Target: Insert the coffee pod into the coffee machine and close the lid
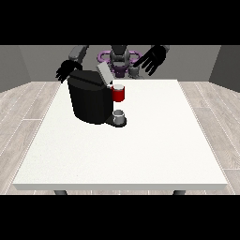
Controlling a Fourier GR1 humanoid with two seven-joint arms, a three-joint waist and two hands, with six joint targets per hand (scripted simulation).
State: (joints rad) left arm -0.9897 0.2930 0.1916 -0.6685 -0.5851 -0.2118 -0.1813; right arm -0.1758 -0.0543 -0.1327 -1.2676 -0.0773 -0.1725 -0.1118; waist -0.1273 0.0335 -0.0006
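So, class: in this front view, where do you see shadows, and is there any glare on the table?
Front view: even, soft light; the white table shows no glare; only a faint shadow sits under the black coffee machine at its base.

my torso [120,58] partly hidden behind the coffee machine's [89,98] raised lid [103,72]; table [140,154] legs mostly hidden; coffee pod too small to find.

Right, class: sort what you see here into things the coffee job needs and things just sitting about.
Needed:
coffee machine
its raised lid
red pod holder
the two hands

Sitting about:
small grey cup on the machine's base
white table
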